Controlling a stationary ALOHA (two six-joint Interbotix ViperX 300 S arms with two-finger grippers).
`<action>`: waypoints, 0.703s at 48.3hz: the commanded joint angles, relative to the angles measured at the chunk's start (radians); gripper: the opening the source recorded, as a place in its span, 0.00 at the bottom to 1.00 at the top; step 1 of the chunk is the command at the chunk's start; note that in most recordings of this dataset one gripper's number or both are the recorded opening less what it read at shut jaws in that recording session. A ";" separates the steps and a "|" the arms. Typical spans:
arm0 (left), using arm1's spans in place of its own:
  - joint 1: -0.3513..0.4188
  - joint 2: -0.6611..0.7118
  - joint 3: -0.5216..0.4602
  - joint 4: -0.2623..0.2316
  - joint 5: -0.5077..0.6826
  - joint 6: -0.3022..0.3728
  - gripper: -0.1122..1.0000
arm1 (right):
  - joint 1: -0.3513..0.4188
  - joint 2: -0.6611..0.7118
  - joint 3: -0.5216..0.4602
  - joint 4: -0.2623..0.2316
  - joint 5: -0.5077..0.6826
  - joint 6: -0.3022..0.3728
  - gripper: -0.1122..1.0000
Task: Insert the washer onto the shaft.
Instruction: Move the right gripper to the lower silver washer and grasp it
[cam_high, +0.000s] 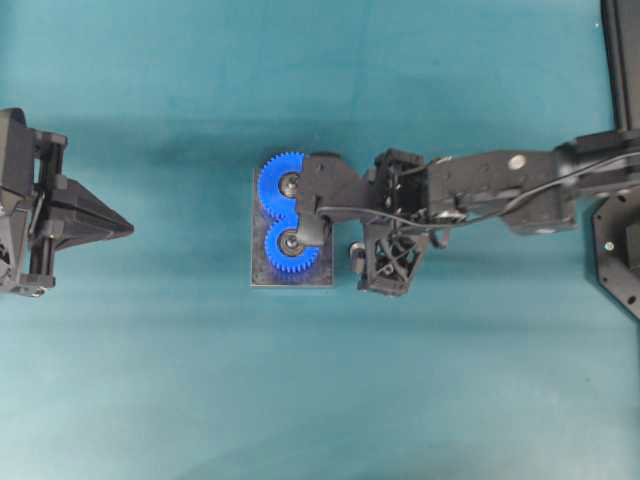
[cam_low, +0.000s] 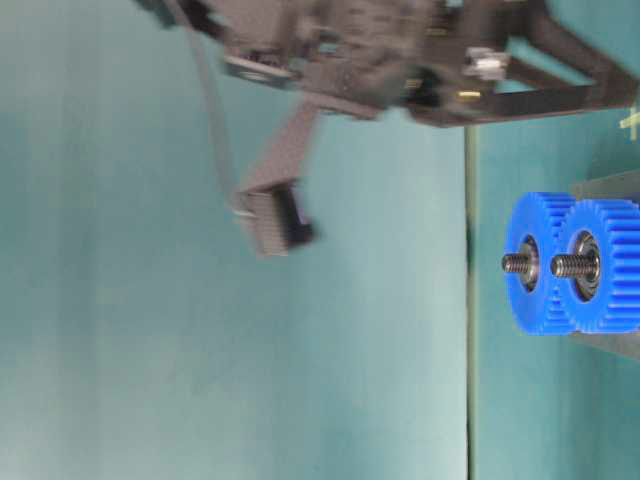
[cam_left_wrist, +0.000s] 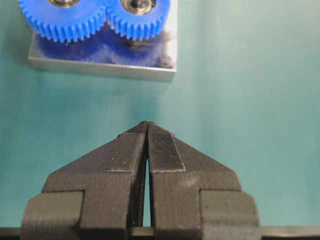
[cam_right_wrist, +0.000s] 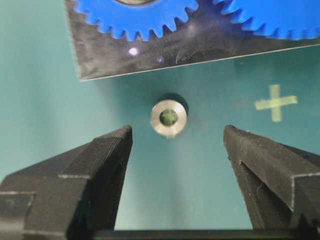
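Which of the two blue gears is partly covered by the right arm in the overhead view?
Both are overlapped, but the upper gear is covered more; the right arm hides its right half. The lower gear shows nearly whole, with just its upper right edge hidden.

From overhead, my right arm covers part of the right edge of the metal plate and part of both blue gears, and I see just a sliver of the washer beside the wrist. In the table-level view that arm is smeared with blur along the frame edge, and the plate is cut off. Both wrist views crop the gears at the top edge, so the shafts go unseen in the right one.
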 joint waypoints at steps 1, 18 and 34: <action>0.002 0.003 -0.009 0.005 -0.008 0.000 0.10 | 0.008 0.011 -0.006 0.000 -0.015 0.008 0.82; 0.002 0.003 -0.009 0.003 -0.008 0.000 0.10 | 0.017 0.055 -0.005 -0.003 -0.052 0.014 0.82; 0.002 0.003 -0.011 0.003 -0.009 0.000 0.10 | 0.017 0.067 0.005 -0.003 -0.058 0.015 0.82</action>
